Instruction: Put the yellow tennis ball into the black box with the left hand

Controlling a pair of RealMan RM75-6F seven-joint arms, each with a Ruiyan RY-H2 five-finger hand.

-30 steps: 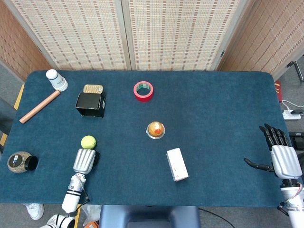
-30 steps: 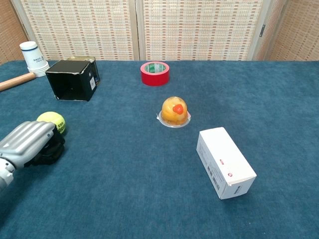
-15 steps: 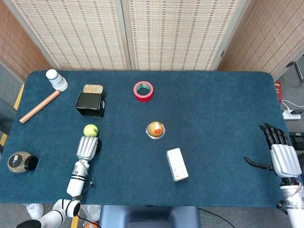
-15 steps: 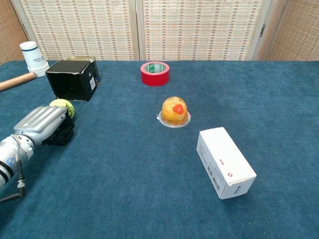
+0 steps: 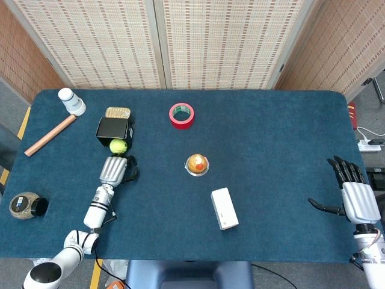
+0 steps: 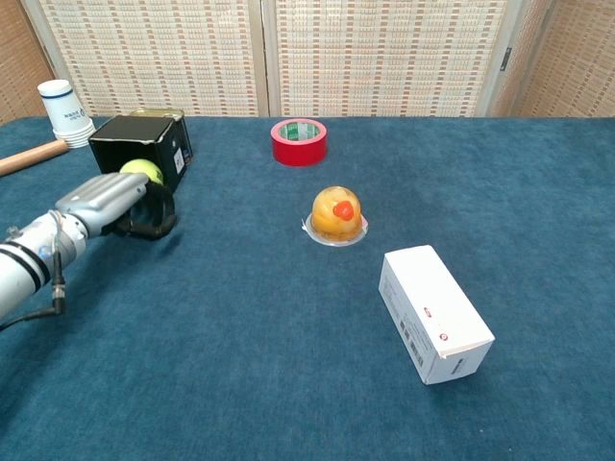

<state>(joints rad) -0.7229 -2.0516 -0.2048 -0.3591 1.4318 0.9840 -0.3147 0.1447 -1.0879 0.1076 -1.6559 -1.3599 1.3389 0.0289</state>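
Two hands show, and only the left hand [image 5: 114, 170] is at work. It lies low on the bench [image 5: 271, 144], palm down, its fingers [image 6: 144, 206] curled loosely and pointing at the box [image 5: 114, 131]. The ball [image 5: 118, 145] sits right at their tips, in the mouth of the box; the chest view shows the ball [image 6: 141, 171] against the dark opening, with the hand [image 6: 120, 204] just behind it. Whether the fingers grip the ball or only press against it I cannot tell. It looks more like a push, since the hand is flat to the cloth and behind the ball, not over it.

That fits the box lying on its side with its opening toward the hand: a ball can be rolled straight in. My judgement is that the task is nearly done, the ball at the threshold or just inside. One more short nudge forward should seat it, kept gentle so the light box does not slide off.

Well off to the far side, the right hand [image 5: 357, 197] hovers at the bench edge, fingers spread, holding nothing.
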